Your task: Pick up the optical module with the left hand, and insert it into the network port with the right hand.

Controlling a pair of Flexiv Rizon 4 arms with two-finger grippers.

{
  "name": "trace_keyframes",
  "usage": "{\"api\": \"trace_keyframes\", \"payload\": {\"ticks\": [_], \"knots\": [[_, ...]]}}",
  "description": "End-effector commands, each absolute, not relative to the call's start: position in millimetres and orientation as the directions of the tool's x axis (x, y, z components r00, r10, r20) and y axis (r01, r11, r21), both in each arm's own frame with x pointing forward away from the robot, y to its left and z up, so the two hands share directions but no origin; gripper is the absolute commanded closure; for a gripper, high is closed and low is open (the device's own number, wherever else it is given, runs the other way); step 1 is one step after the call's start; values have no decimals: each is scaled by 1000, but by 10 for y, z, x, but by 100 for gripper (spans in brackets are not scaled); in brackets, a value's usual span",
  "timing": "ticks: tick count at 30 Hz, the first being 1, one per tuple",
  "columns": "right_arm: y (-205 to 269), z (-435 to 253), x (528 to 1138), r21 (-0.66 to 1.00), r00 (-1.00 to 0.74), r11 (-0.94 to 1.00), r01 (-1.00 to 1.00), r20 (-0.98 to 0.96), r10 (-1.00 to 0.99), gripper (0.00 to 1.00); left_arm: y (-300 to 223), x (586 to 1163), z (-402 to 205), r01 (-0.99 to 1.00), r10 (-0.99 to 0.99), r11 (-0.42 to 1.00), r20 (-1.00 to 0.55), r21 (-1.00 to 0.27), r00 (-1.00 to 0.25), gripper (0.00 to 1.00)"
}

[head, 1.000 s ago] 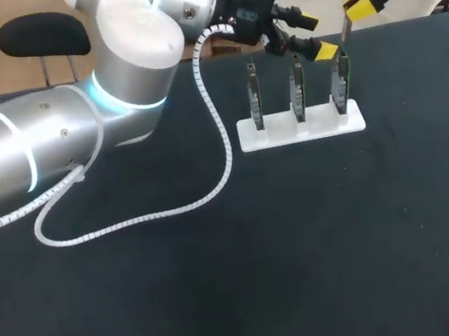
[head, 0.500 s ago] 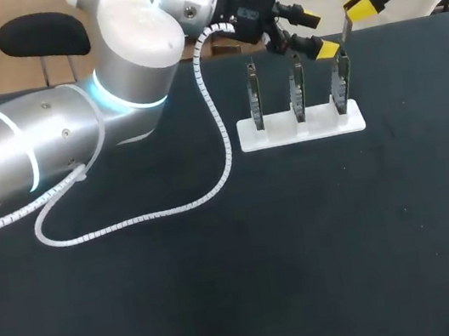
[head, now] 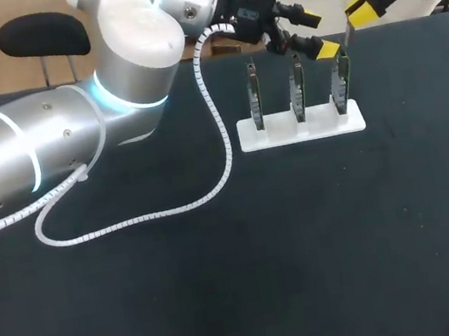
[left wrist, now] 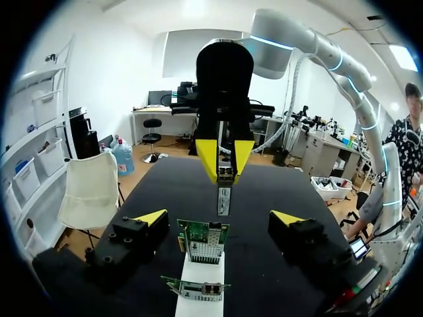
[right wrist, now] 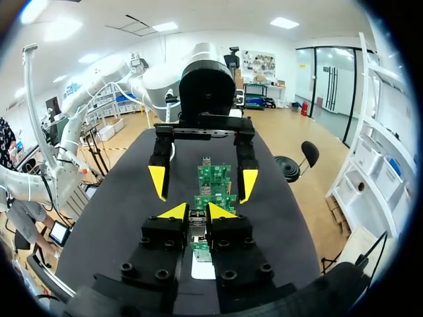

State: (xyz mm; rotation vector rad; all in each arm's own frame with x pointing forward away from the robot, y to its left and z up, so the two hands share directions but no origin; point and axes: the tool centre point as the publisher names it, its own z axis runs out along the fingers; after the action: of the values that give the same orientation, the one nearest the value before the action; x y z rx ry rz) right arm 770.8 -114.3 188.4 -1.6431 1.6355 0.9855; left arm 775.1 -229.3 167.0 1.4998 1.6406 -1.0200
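Observation:
The optical module (head: 346, 29) is a thin silver bar hanging from my right gripper (head: 359, 11), which is shut on it above the table's far right edge. In the right wrist view the module (right wrist: 197, 224) sits pinched in the right gripper (right wrist: 196, 212). Three green network boards stand upright in a white base (head: 302, 129). The module hangs just above and behind the rightmost board (head: 340, 84). My left gripper (head: 318, 36) is open and holds nothing, its fingers straddling that board (left wrist: 203, 241). From the left wrist, the module (left wrist: 224, 200) hangs ahead of the left gripper (left wrist: 218, 218).
My left arm (head: 47, 137) lies across the table's left side, with a white coiled cable (head: 219, 134) looping down from it onto the black tabletop (head: 307, 249). The other two boards (head: 297, 87) stand to the left in the same base.

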Motion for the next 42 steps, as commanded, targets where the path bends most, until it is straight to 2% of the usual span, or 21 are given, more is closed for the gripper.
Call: {"api": "trace_keyframes", "payload": {"ticks": [1, 42], "knots": [[-1124, 1839, 7727, 68, -24, -57, -996, -826, -563, 100, -2300, 7778, 1669, 995, 462, 22, -881, -102, -101, 0], [-1053, 1761, 7693, 45, -1, -60, -997, -806, -591, 100, -2300, 7778, 1669, 995, 462, 22, -881, -102, -101, 0]]}}
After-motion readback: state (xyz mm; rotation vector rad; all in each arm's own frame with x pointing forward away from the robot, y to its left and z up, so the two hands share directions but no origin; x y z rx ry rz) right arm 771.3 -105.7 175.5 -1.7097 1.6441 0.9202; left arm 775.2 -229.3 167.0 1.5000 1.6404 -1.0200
